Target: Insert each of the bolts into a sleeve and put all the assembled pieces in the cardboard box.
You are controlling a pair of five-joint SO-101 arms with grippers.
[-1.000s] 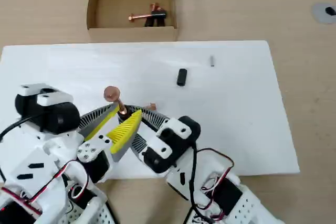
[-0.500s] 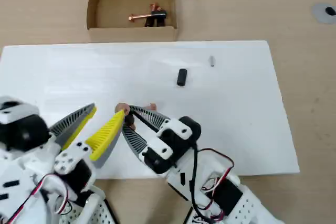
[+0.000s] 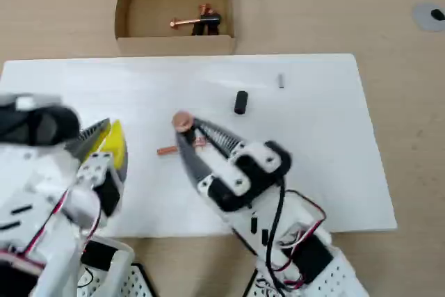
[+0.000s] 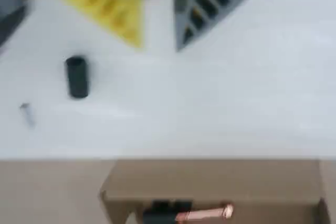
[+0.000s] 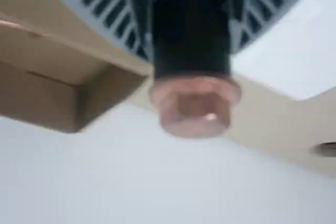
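desk [image 3: 410, 102]: tan wooden top is showing around the sheet on the far, right and near sides | white sheet [image 3: 334, 137]: is lying flat across the desk's middle | small grey pin [image 3: 281, 81]: is lying on the sheet, far right part | grey round disc [image 3: 427, 16]: is sitting at the desk's far right edge
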